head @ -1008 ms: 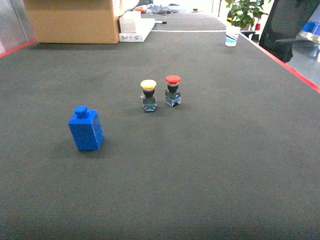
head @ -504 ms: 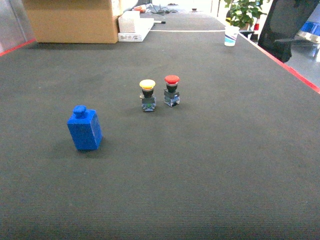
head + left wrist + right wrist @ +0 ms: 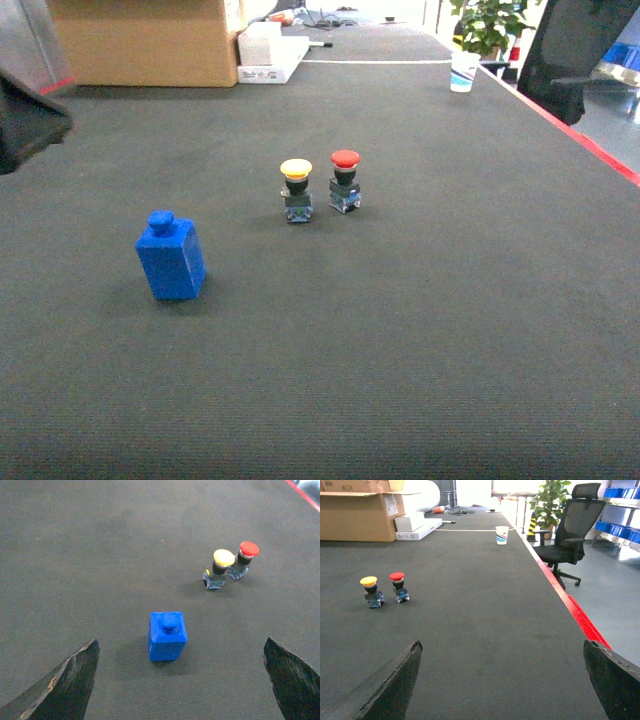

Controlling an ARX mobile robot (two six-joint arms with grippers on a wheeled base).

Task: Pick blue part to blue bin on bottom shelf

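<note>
The blue part (image 3: pixel 171 258), a small blue block with a round knob on top, stands upright on the dark table mat (image 3: pixel 420 330). In the left wrist view the blue part (image 3: pixel 167 636) is just ahead of my left gripper (image 3: pixel 181 640), centred between its wide-open jaws and touching neither. A dark blurred piece of my left arm (image 3: pixel 28 120) shows at the head view's left edge, up and left of the part. My right gripper (image 3: pixel 502 642) is open over bare mat, holding nothing. The bottom shelf of a far rack is partly in view. I cannot tell whether the far blue bins (image 3: pixel 620 527) include the task's.
A yellow push button (image 3: pixel 296 190) and a red push button (image 3: pixel 345 180) stand side by side mid-table. A cardboard box (image 3: pixel 145 40) and white boxes (image 3: pixel 265 55) line the far edge. A paper cup (image 3: pixel 462 72) stands by the red-edged right side, with an office chair (image 3: pixel 570 527) beyond it.
A dark part of my left arm has come into the head view at the upper left edge. The blue part and both buttons have not moved.
</note>
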